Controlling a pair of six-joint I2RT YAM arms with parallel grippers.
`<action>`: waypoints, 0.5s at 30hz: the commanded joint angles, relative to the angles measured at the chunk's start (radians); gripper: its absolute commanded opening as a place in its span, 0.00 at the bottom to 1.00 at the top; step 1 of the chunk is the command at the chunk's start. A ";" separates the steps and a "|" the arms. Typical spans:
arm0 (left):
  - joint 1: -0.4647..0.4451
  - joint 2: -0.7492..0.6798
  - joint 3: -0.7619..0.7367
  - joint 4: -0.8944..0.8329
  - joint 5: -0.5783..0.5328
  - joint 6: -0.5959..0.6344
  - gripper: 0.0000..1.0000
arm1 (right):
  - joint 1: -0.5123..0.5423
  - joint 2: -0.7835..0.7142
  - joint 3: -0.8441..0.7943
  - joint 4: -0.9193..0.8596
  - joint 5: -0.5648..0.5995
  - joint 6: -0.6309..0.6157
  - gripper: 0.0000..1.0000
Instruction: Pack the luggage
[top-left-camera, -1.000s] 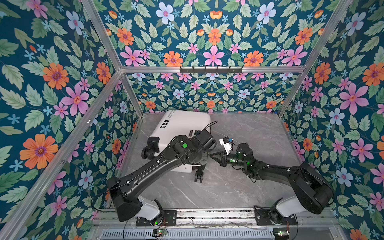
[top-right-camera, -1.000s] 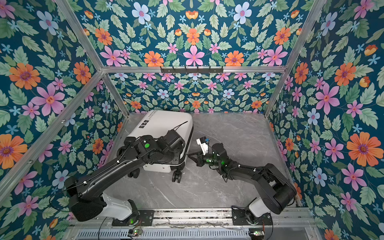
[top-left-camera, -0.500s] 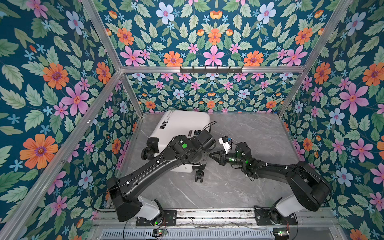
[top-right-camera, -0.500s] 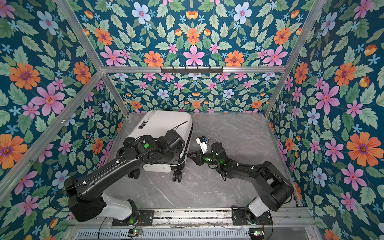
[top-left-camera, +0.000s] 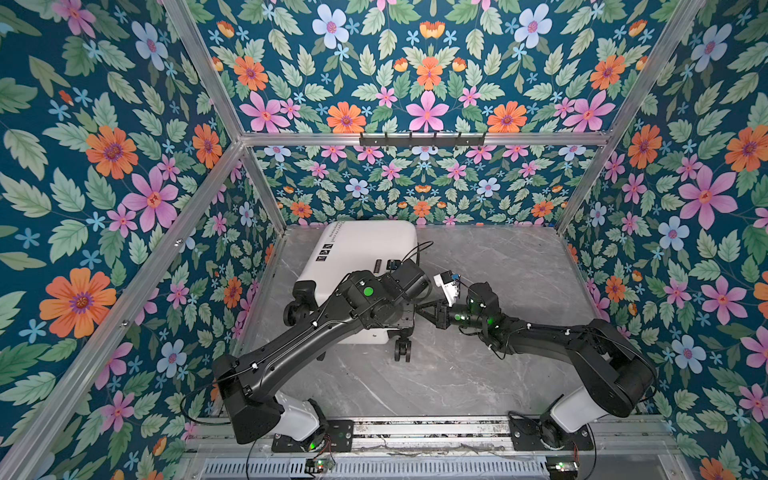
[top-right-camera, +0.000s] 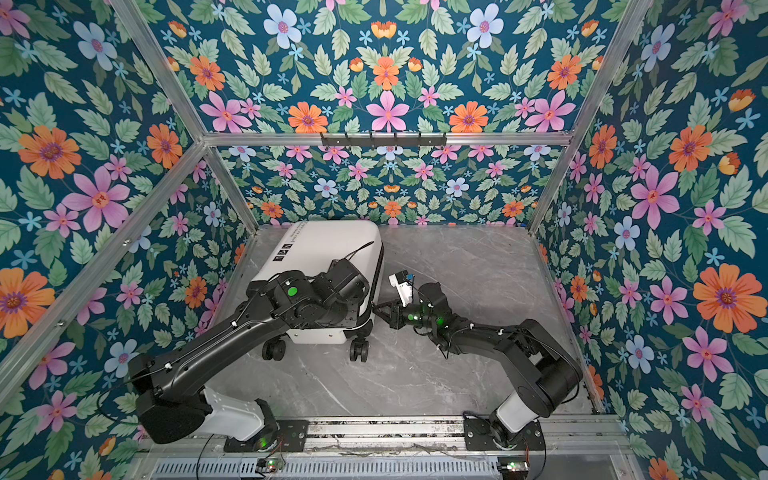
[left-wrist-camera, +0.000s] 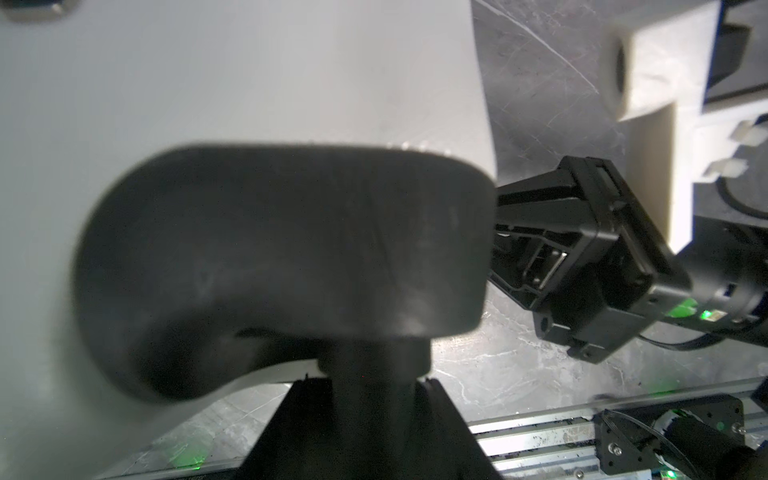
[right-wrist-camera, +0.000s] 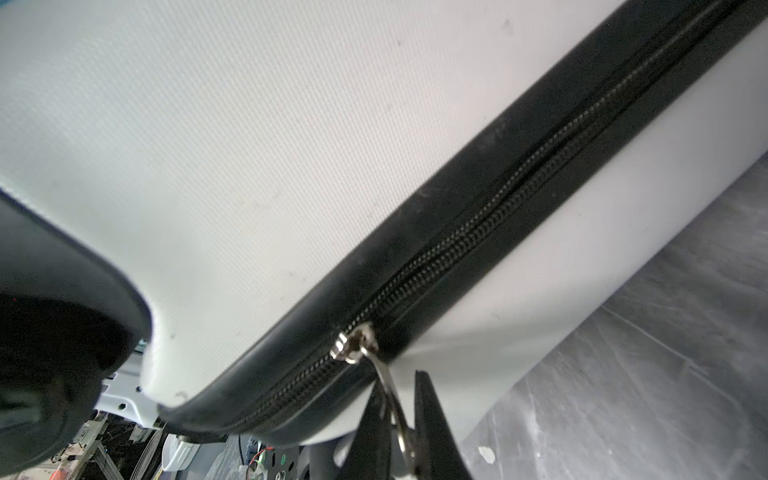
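Though hidden from above, zipper pull (right-wrist-camera: 388, 395) between closing right jaws

luggage (right-wrist-camera: 257, 137) in finely textured plastic, zipper pull (right-wrist-camera: 381, 374) shiny metal.

I can read nothing here. The luggage (top-left-camera: 365, 266) carries a line of black print (top-left-camera: 337, 231) and three small black marks (top-left-camera: 324, 252), all too small for me to read.

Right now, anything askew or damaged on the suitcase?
Nothing damaged or spilled. The luggage lies flat and closed, skewed to the table edges near the back-left corner. The right hand is closing on the zipper pull; faint scuff marks on the black zipper band, nothing more.
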 joint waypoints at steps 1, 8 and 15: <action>-0.004 -0.016 -0.001 0.037 0.035 0.014 0.00 | -0.001 -0.005 0.011 0.016 0.061 0.002 0.09; -0.004 -0.017 -0.008 0.035 0.050 0.022 0.00 | 0.000 -0.027 0.029 -0.066 0.125 0.007 0.00; -0.014 -0.007 0.000 0.028 0.095 0.065 0.00 | -0.001 -0.023 0.073 -0.194 0.248 0.067 0.00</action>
